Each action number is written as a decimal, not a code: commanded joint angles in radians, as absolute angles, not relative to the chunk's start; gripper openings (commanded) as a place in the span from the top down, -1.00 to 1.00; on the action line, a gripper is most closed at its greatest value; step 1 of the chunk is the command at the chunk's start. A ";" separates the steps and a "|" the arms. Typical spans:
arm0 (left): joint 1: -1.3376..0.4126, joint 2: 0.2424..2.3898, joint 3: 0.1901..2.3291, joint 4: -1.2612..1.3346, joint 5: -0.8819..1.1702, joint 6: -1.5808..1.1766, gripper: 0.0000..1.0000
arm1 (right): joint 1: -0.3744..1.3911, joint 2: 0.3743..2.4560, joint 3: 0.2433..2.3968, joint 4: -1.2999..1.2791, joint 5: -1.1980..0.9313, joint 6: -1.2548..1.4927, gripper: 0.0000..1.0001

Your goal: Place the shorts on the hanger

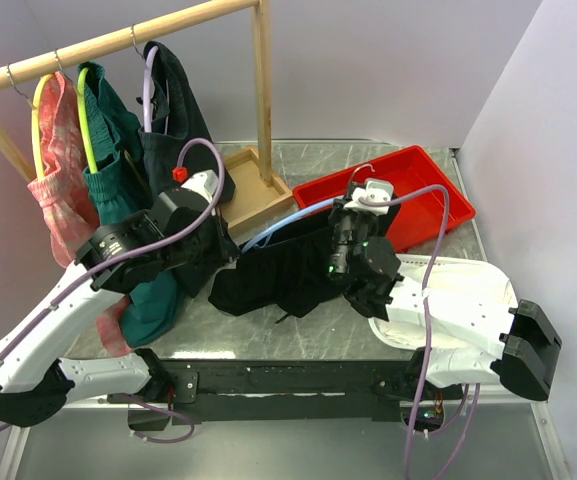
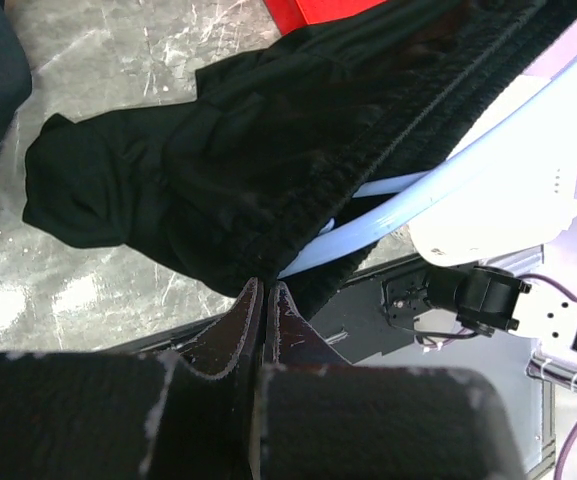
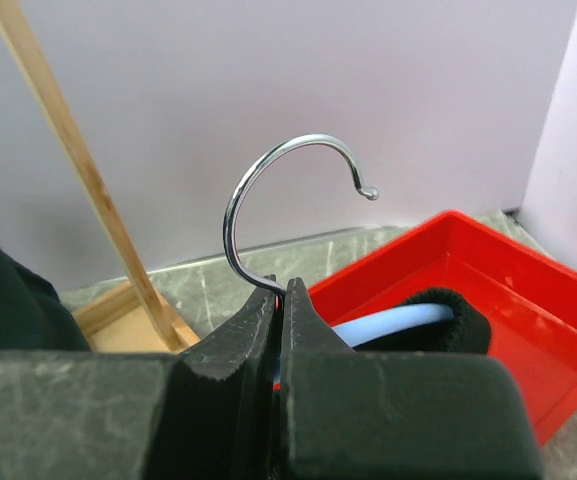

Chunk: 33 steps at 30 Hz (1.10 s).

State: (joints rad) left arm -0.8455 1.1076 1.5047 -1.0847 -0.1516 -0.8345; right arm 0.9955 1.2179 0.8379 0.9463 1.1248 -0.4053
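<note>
The black shorts [image 1: 278, 275] hang draped over the light blue hanger [image 1: 268, 232] above the table's middle. My right gripper [image 1: 353, 215] is shut on the hanger at the base of its metal hook [image 3: 288, 190], with the blue bar [image 3: 388, 322] and black fabric [image 3: 438, 320] to its right. My left gripper [image 2: 265, 292] is shut on the shorts' waistband edge [image 2: 268, 180], right by the hanger's blue arm [image 2: 438, 185]. In the top view the left gripper [image 1: 230, 250] sits at the shorts' left end.
A red tray [image 1: 418, 195] lies behind the right gripper. A wooden rack [image 1: 260, 90] at back left carries pink checked shorts [image 1: 60, 170], dark green shorts [image 1: 118, 190] and a dark garment [image 1: 178, 110] on other hangers. Its wooden base [image 1: 253, 190] stands near the shorts.
</note>
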 commanded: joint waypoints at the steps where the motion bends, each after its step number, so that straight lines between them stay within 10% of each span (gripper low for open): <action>1: -0.815 1.066 1.595 -1.029 -0.107 -0.835 0.98 | 1.020 1.192 0.764 1.097 1.048 -0.623 1.00; 33: -0.756 0.953 1.643 -1.319 -0.288 -0.802 0.98 | 0.778 1.141 0.683 1.022 0.940 -0.528 1.00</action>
State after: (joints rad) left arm -0.7692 1.0420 1.5616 -1.1202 -0.1509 -0.8139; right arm 0.8932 1.1500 0.7094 1.0657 0.8177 -0.3649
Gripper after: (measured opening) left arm 0.030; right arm 0.033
